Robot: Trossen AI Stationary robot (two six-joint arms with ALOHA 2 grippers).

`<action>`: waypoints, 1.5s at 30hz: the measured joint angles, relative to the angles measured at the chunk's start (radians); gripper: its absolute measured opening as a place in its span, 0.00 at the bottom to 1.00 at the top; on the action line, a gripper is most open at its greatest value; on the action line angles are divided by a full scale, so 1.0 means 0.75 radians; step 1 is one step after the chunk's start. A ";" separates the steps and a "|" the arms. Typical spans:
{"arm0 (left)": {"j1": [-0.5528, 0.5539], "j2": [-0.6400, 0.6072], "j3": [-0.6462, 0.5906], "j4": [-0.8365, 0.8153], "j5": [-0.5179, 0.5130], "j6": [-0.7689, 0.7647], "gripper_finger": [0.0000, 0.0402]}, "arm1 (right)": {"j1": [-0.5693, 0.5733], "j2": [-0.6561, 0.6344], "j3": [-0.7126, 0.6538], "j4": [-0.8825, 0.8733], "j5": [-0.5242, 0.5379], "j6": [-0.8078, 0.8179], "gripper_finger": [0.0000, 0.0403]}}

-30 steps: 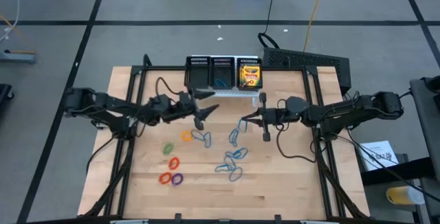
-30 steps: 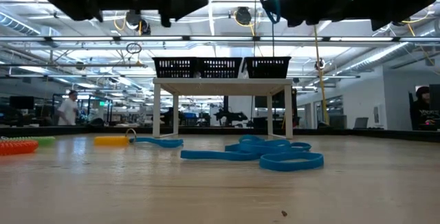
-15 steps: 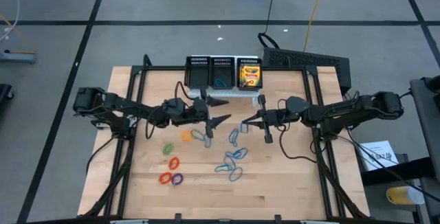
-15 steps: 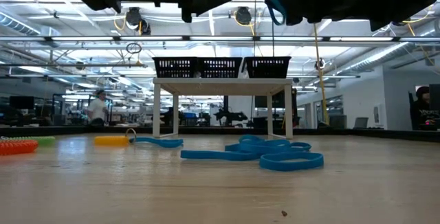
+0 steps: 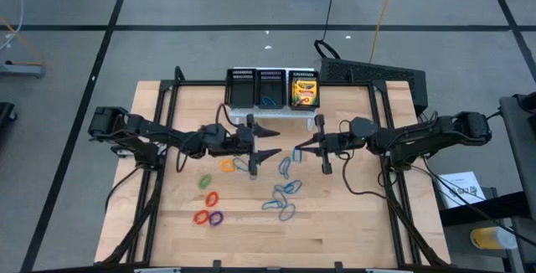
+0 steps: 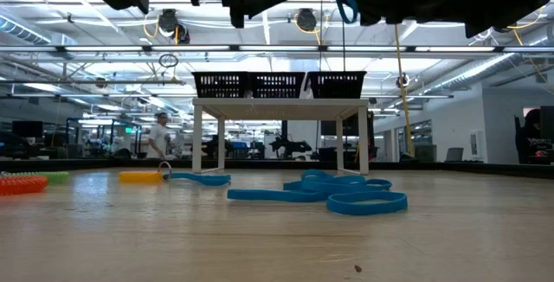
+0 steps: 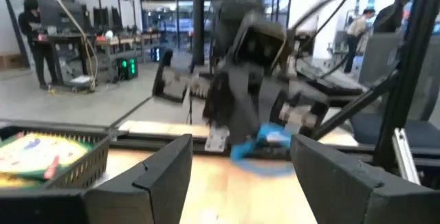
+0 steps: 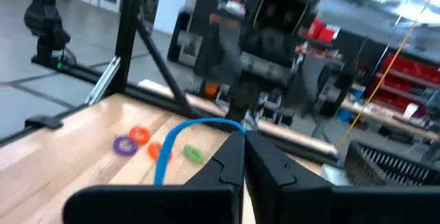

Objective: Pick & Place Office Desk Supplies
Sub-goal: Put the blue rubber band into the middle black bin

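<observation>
My right gripper (image 5: 299,146) hangs high over the table's middle, shut on a thin blue loop (image 8: 184,132). My left gripper (image 5: 273,140) faces it from the left at about the same height, open and empty, a short gap away. In the left wrist view the held loop (image 7: 265,148) shows between my open fingers but farther off. Several more blue loops (image 5: 283,194) lie flat on the table below. Orange (image 5: 227,165), green (image 5: 204,179), red (image 5: 201,217) and purple (image 5: 216,218) loops lie to their left. A crayon box (image 5: 304,92) stands in the black organiser (image 5: 243,89). My right gripper pinches one end of the blue loop (image 8: 231,123) between its two fingertips. The fingers lie about level, coming from the table's right. The loop curves out and hangs below them (image 6: 339,2), clear of the table.
The mesh organiser sits on a small white stand (image 6: 279,105) at the table's far edge; its middle compartment holds blue loops (image 5: 270,101). A black frame (image 5: 163,131) runs along both table sides. Bare wood lies near the front edge. A person (image 6: 159,135) walks in the room behind.
My left gripper has travelled toward the table's right, closing on the right gripper, and has tipped to point level; it stays open. The right gripper keeps its place with the blue loop.
</observation>
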 joint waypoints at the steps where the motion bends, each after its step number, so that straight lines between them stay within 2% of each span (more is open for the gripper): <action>1: -0.002 0.000 0.000 -0.020 0.002 0.000 0.64 | 0.000 -0.001 0.000 0.017 0.000 -0.002 0.00; 6: -0.023 0.002 -0.002 -0.049 0.059 -0.037 0.64 | 0.001 -0.001 0.000 0.022 0.003 -0.023 0.00; 14: -0.036 0.132 0.016 0.022 0.060 -0.102 0.64 | -0.001 -0.001 -0.001 0.037 0.004 -0.051 0.00; 27: -0.057 0.296 0.213 0.039 0.109 -0.061 0.64 | -0.007 -0.001 -0.007 0.046 0.034 -0.065 0.00; 39: -0.055 0.314 0.231 0.033 0.106 -0.055 0.63 | -0.006 -0.001 -0.007 0.046 0.033 -0.070 0.00; 42: -0.055 0.314 0.231 0.033 0.106 -0.037 0.59 | -0.006 -0.001 -0.007 0.046 0.033 -0.070 0.00; 45: -0.055 0.314 0.231 0.034 0.129 -0.033 0.49 | -0.006 -0.001 -0.007 0.040 0.033 -0.070 0.00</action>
